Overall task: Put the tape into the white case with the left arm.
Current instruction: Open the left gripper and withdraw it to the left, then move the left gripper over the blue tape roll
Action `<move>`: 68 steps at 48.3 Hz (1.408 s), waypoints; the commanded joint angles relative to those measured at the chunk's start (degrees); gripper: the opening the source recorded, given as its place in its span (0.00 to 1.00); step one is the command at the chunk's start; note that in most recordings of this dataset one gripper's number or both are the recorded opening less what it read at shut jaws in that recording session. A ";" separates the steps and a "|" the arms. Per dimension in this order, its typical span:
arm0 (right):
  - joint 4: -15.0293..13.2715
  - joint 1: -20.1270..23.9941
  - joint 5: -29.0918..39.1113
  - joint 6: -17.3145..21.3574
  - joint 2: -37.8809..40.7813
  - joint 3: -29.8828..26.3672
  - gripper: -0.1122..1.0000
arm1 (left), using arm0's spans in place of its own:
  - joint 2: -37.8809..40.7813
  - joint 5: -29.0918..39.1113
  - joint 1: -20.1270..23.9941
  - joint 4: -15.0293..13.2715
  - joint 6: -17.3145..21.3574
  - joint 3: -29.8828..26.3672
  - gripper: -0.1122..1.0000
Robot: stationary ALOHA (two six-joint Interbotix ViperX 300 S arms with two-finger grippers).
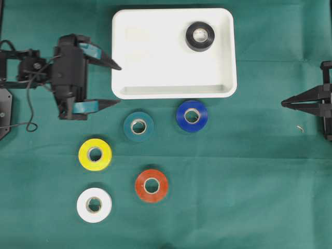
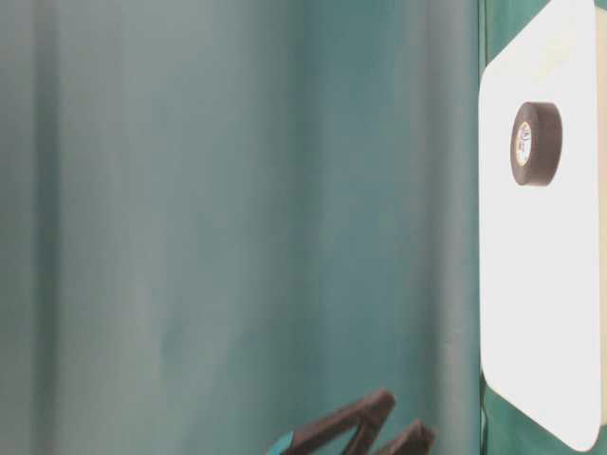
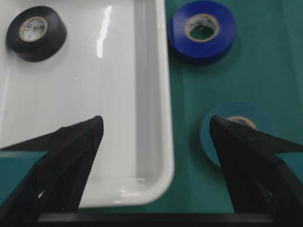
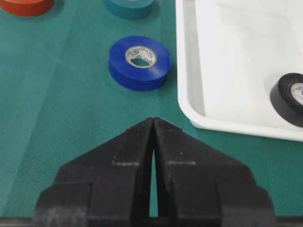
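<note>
The white case (image 1: pixel 150 57) lies at the back middle of the green cloth, with a black tape (image 1: pixel 200 36) resting inside near its far right corner. My left gripper (image 1: pixel 119 85) hovers just left of the case's near left corner, open wide and holding nothing. In the left wrist view the left gripper (image 3: pixel 155 119) straddles that corner of the case (image 3: pixel 118 94), with the teal tape (image 3: pixel 213 142) partly behind one finger. Blue tape (image 1: pixel 192 115) and teal tape (image 1: pixel 138 126) lie on the cloth in front of the case. My right gripper (image 1: pixel 284 103) rests shut at the right edge.
Yellow tape (image 1: pixel 95 154), red tape (image 1: pixel 151 185) and white tape (image 1: pixel 94 205) lie flat on the cloth nearer the front. A thin black cable (image 1: pixel 28 111) loops beside the left arm. A small pale scrap (image 1: pixel 300 127) lies by the right arm.
</note>
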 commanded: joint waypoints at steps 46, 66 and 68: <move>0.00 0.00 -0.62 0.09 0.44 -0.53 0.02 | -1.49 1.58 -3.25 -0.18 -5.98 0.53 0.99; 0.00 0.00 -0.53 0.09 0.44 -0.53 0.02 | 10.81 1.41 -5.45 -0.18 -5.98 -9.49 0.99; 0.00 0.00 -0.53 0.09 0.44 -0.53 0.02 | 12.22 1.41 -5.54 -0.18 -5.98 -10.63 0.99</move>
